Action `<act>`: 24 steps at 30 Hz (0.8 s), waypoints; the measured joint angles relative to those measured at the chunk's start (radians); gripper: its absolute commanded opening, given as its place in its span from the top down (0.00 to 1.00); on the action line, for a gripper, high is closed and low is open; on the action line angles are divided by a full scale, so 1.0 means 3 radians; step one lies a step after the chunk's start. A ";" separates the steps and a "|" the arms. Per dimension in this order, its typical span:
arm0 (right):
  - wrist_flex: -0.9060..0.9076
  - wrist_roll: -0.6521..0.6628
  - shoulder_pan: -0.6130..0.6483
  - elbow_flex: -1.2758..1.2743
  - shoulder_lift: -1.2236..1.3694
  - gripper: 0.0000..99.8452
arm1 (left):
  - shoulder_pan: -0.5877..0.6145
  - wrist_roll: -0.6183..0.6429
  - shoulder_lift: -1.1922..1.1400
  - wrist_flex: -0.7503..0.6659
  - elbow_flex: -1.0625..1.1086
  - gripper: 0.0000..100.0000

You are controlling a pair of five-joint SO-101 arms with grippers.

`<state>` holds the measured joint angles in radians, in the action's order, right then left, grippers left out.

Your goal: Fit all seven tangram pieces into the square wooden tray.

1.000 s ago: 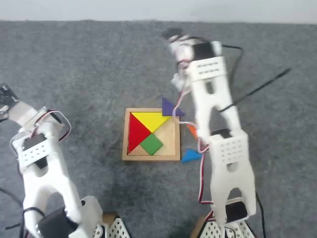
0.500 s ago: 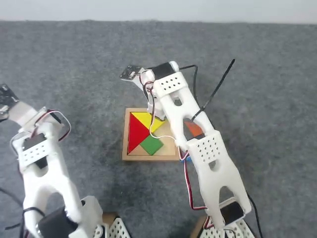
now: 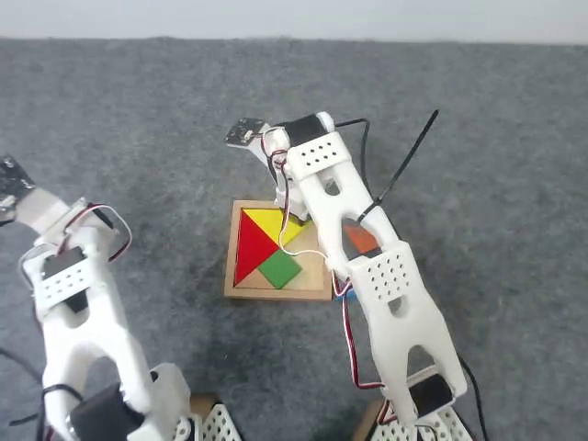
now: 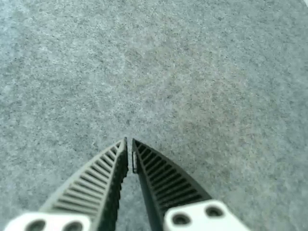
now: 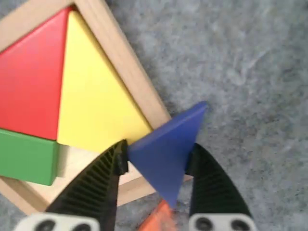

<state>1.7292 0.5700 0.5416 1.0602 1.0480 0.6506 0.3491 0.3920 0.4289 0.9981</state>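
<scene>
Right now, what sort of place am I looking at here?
Likely a robot practice bench: a grey felt-like mat underneath, a wooden tray holding tangram pieces, and the right pincer gripping a blue triangle.

The surface [image 3: 138,119] is grey cloth like short-pile carpet or felt: rough, speckled and matt. The tray [image 3: 276,293] is pale bare wood, smooth and matt, with faint grain along its rim. Inside the tray, the red triangle [image 3: 250,246], yellow triangle [image 3: 271,223] and green square [image 3: 280,268] look like painted wood, smooth with a soft sheen. At the tray's corner, the blue triangle [image 5: 166,149] has the same smooth painted finish. The left tool [image 4: 129,142] and right tool [image 5: 158,153] have black plastic fingers, ribbed and matt. Both arms are white matt plastic with perforated panels.
</scene>
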 measured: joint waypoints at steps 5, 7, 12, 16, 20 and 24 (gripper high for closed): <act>0.0026 0.0000 -0.0031 0.0026 0.0000 0.98 | 0.0000 0.0000 0.0000 0.0000 0.0000 0.99; 0.0077 0.0000 -0.0031 0.0066 0.0000 0.98 | 0.0000 0.0000 0.0000 0.0000 0.0000 0.99; 0.0087 0.0000 -0.0020 0.0107 -0.0020 0.98 | 0.0000 0.0000 0.0000 0.0000 0.0000 0.99; 0.0087 0.0000 -0.0031 0.0107 -0.0210 0.98 | 0.0000 0.0000 0.0000 0.0000 0.0000 0.99; 0.0087 0.0189 -0.0051 -0.0010 -0.0425 0.98 | 0.0000 0.0000 0.0000 0.0000 0.0000 0.99; 0.0087 0.0506 -0.0056 -0.0573 -0.0839 0.98 | 0.0000 0.0000 0.0000 0.0000 0.0000 0.99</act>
<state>1.7553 0.7219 0.5247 0.8884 0.7963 0.6506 0.3491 0.3920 0.4289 0.9981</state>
